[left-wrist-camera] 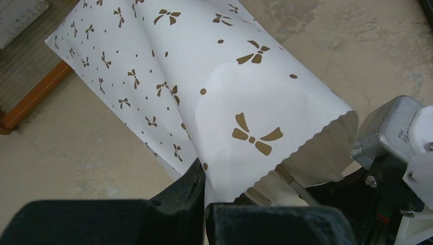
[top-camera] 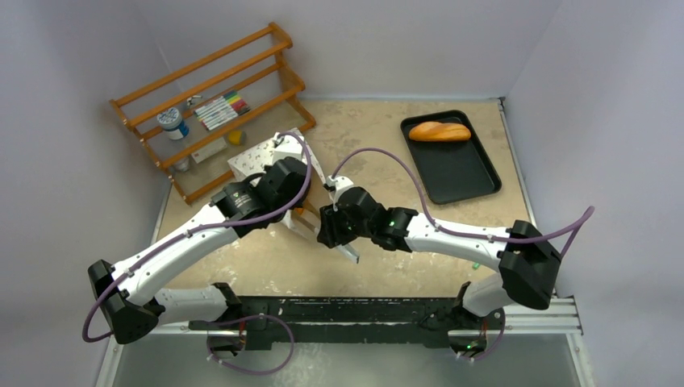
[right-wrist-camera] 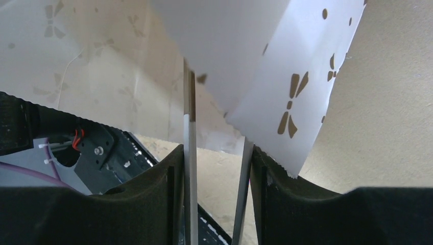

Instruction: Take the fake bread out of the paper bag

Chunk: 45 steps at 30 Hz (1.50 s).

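paper bag [top-camera: 266,157] mid-table, mostly under left arm | left gripper [top-camera: 296,206] and right gripper [top-camera: 327,222] close together at bag's near end | fake bread [top-camera: 440,131] on black tray [top-camera: 461,173], far right | wooden rack [top-camera: 211,109] far left, holding markers [top-camera: 219,110]

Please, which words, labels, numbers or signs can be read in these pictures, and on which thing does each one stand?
Nothing can be read in full.
Grey metal block beside the paper bag: letters, perhaps starting with "R", too blurred.
White box on the wooden rack: small print, too blurred.
Jar on the rack: label too small.
Paper bag: only brown bow-like marks, no words.
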Motion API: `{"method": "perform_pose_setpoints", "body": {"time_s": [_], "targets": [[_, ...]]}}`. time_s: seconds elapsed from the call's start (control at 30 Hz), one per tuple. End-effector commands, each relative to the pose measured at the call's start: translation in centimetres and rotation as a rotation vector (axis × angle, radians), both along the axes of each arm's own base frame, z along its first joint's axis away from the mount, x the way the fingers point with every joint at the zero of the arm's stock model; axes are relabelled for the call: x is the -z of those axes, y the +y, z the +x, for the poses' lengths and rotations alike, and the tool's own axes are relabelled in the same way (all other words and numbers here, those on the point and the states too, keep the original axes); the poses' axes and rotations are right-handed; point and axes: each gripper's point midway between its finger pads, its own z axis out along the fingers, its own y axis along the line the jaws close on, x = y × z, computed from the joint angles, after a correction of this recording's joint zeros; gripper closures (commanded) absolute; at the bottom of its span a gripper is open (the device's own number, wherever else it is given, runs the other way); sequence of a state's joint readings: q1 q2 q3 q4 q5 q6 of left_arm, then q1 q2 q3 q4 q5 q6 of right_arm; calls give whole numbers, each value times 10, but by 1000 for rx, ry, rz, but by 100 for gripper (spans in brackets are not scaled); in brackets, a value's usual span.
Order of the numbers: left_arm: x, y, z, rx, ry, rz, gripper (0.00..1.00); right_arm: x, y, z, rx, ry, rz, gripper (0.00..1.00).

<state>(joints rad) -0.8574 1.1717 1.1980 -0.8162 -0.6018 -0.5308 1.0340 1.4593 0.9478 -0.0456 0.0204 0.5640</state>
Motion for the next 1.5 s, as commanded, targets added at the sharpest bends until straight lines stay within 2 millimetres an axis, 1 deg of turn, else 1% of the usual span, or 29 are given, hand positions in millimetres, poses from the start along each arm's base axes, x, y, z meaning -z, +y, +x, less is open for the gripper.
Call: {"method": "perform_pose_setpoints", "body": {"time_s": [0.0, 0.37, 0.57, 0.63, 0.77, 0.87, 1.0, 1.23, 1.47], "targets": [[-8, -5, 3, 14, -21, -29, 100, -28, 11, 19, 37, -80, 67, 52], [-9, -2, 2, 7, -24, -22, 100, -29, 0, 21, 71, -84, 30, 51], [-8, -1, 4, 8, -27, -5, 100, -35, -8, 24, 109, -101, 24, 51], [-8, -1, 5, 8, -27, 1, 100, -40, -9, 25, 119, -109, 35, 51], [-8, -2, 5, 11, -28, 0, 100, -44, -11, 25, 119, -119, 34, 51], [-10, -5, 6, 17, -30, -12, 100, -39, -8, 23, 103, -109, 34, 50], [-13, -7, 6, 24, -34, -27, 100, -32, 4, 22, 59, -91, 30, 50], [-13, -14, 6, 44, -28, -51, 100, -25, 17, 20, 17, -65, 35, 51], [-10, -17, 4, 58, -20, -63, 100, -29, 29, 31, 14, -94, 35, 51]]}}
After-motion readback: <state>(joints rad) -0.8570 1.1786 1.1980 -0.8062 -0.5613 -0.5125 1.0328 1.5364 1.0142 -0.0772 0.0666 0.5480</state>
